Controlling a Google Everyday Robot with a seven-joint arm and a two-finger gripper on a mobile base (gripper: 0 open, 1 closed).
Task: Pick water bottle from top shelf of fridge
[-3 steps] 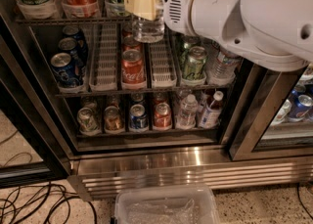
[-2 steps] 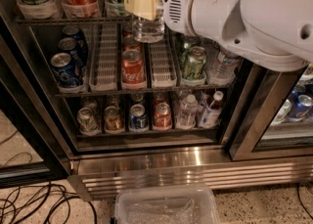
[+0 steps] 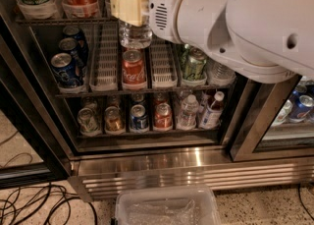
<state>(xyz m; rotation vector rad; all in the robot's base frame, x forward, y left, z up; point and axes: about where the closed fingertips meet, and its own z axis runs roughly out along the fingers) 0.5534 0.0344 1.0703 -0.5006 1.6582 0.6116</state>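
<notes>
A: Pincer up at the top shelf of the fridge, its tan pads clamped around the water bottle!
B: The bottle's base hangs below the shelf rail, in front of the rack beneath. Its cap is cut off at the top edge.
A: And the big white arm hides the shelf's right half.

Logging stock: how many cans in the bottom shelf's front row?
4: cans side by side, left of the small bottles; others may hide behind. Gripper at the water bottle, up top.
</notes>
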